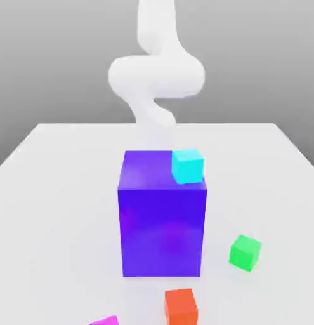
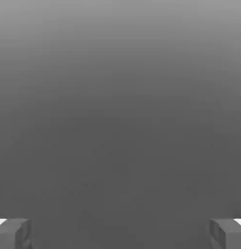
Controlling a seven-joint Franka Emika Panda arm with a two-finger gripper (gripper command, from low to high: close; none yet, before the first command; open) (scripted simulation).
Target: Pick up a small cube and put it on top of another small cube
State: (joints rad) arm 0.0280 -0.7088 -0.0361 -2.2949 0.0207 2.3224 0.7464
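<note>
Table (image 1: 64, 209) carries blue block (image 1: 162, 232), green cube (image 1: 245, 253), orange cube (image 1: 181, 308) — and magenta piece (image 1: 106, 321).

Small cube (image 1: 188, 167) overlaps big block's (image 1: 162, 232) top, maybe resting on it; another cube (image 1: 245, 253) on surface (image 1: 64, 216), exterior view's right of block.

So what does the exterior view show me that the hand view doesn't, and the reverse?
Exterior view: the white arm, the table, a big blue block with a cyan cube overlapping its top, a green cube, an orange-red cube and a magenta piece cut off by the edge.
Hand view: the fingers, spread wide with nothing between them.
Both: some part of the robot, and a grey expanse.
</note>
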